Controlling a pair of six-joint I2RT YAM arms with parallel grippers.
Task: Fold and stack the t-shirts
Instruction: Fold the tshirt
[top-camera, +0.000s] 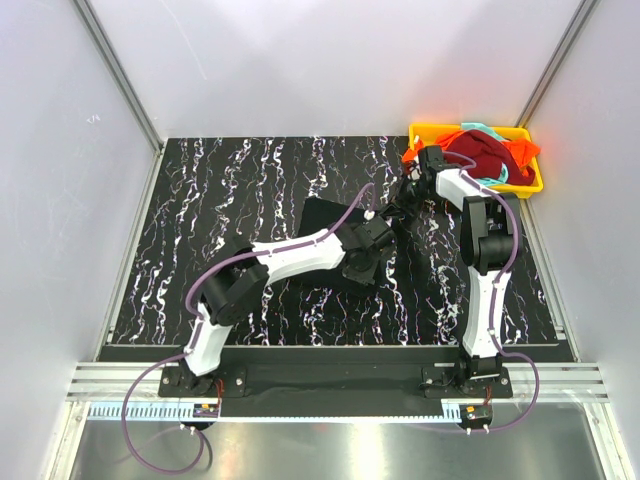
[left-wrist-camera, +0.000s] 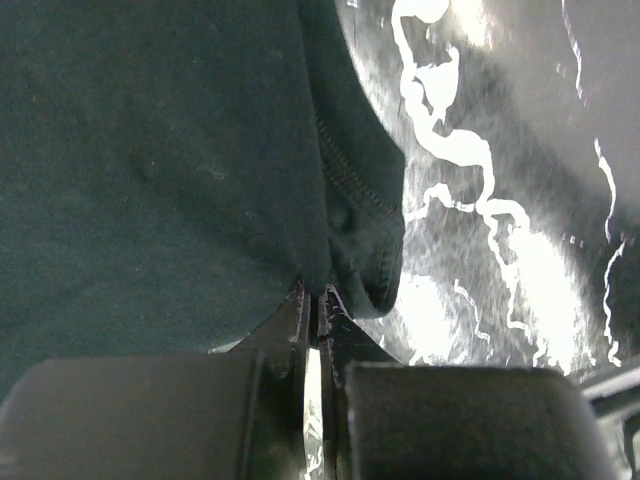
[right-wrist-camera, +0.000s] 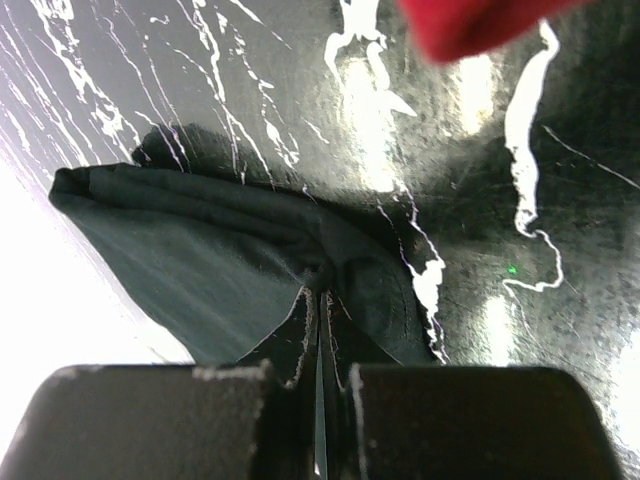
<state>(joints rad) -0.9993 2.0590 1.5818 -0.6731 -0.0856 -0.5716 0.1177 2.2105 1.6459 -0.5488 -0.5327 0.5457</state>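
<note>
- The left gripper (left-wrist-camera: 312, 305) is clenched: its two dark fingers meet with only a sliver between them, and they pinch the stitched edge of a soft black t-shirt (left-wrist-camera: 150, 150).
- The right gripper (right-wrist-camera: 318, 300) is also clenched, nipping a bunched fold of the same garment where the creases run together.
- The black t-shirt lies on the black marble-patterned table (left-wrist-camera: 520, 150) with white veins. It sits about mid-table, a little right of centre, with the left gripper at its near right side and the right gripper at its far right end.
- At the far right corner stands a shallow yellow plastic tray (top-camera: 527, 190). A crumpled dark red t-shirt (top-camera: 480, 155), a bright orange t-shirt (top-camera: 522, 153) and a teal t-shirt (top-camera: 484, 127) are heaped in it, all unfolded.
- Progress, as I judge it: early. Only one tee is out on the table, with both arms gripping it for a fold. No finished stack shows, and three tees wait in the tray.
- The top view alone shows the tray, both arms and the overall layout, but the black cloth nearly vanishes against the dark table there.
- The left wrist view gives the hem stitching and the exact pinch. The right wrist view shows the rumpled, part-gathered shape of the cloth, plus a red fold at its top edge.
</note>
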